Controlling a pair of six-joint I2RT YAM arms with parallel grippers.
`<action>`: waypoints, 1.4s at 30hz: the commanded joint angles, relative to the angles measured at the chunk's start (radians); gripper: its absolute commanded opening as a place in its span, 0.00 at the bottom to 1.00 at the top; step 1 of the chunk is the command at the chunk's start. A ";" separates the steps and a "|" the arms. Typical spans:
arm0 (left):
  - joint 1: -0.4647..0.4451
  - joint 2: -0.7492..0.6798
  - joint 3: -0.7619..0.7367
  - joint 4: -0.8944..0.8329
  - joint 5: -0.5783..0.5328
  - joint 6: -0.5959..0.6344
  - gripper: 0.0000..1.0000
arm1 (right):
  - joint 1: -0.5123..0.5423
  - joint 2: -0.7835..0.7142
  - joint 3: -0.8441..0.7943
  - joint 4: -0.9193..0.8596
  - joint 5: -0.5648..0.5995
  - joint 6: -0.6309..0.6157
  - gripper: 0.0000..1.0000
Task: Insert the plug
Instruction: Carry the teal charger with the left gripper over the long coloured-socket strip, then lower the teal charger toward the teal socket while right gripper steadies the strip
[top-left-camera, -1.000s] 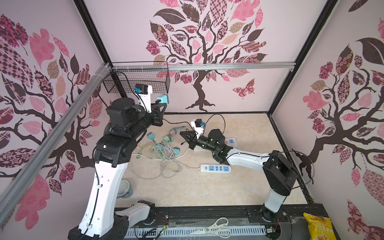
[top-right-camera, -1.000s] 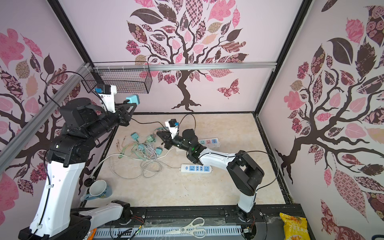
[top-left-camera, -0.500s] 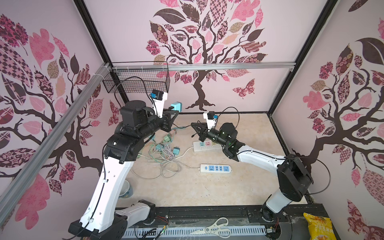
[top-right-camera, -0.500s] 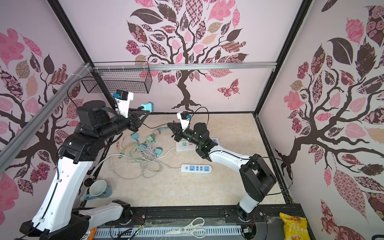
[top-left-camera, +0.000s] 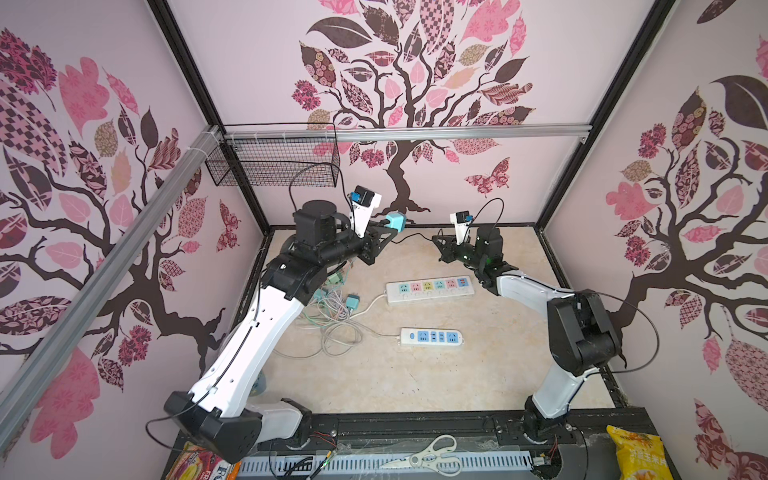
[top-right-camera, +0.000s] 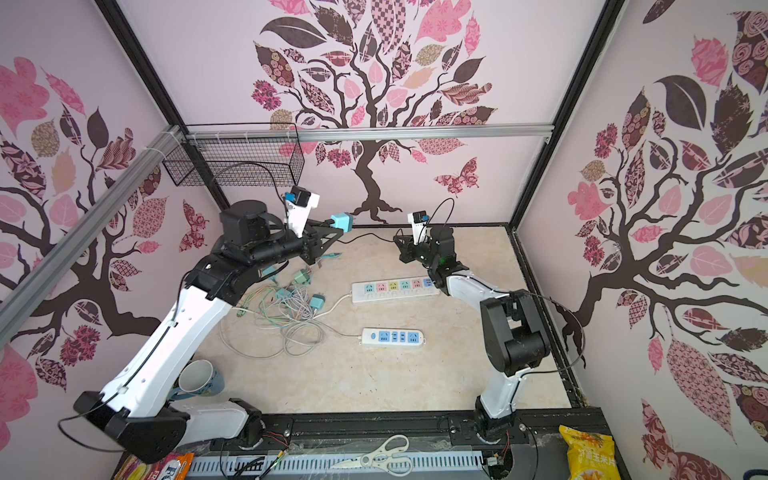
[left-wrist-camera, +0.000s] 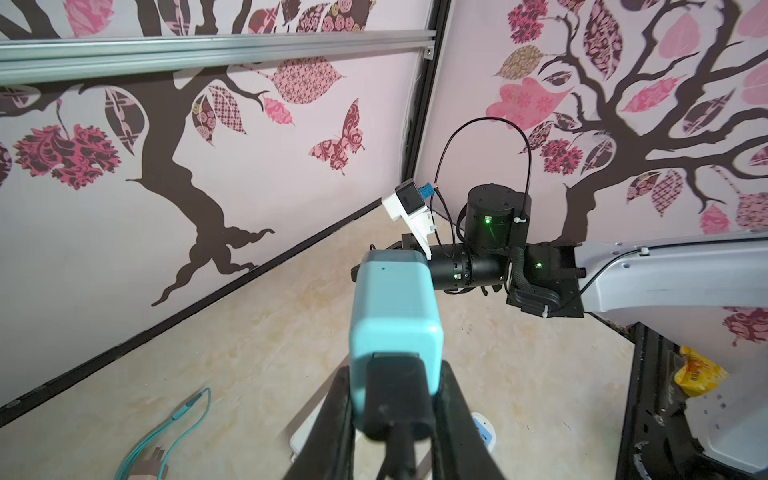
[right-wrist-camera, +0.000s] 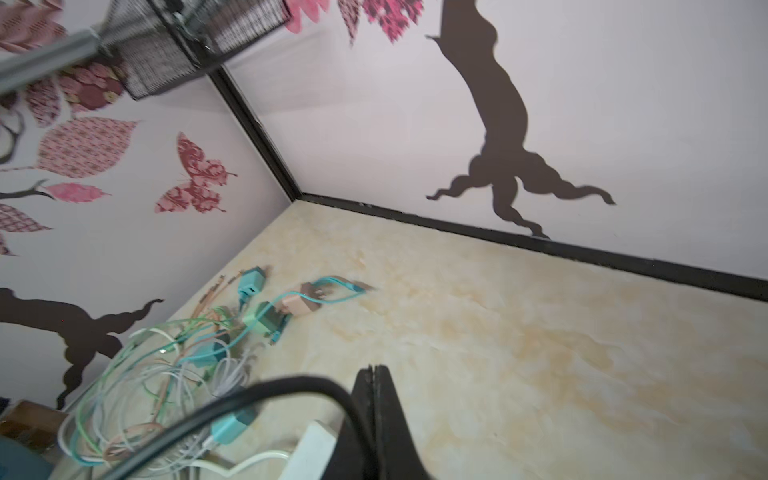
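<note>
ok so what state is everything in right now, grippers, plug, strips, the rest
left gripper: shut on the teal plug, up off the table
teal plug: gripped, black cable in its back end, in no socket
right gripper: shut on the black cable
long power strip: flat on the table, sockets all free
short power strip: flat on the table, sockets all free
cable pile: loose, tangled
scissors: closed

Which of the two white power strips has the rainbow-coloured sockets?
The longer power strip: its sockets come in several colours, pink, yellow, green and blue. The shorter power strip has only blue ones.
</note>
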 joint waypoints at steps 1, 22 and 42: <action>-0.005 0.087 -0.030 0.155 -0.081 0.008 0.00 | -0.019 0.097 0.091 -0.097 -0.065 -0.061 0.04; 0.096 0.554 0.294 0.200 -0.278 0.052 0.00 | -0.051 0.074 0.037 -0.383 0.184 -0.153 1.00; 0.109 0.607 0.297 -0.367 0.208 0.860 0.00 | -0.051 0.058 0.069 -0.550 0.203 -0.038 1.00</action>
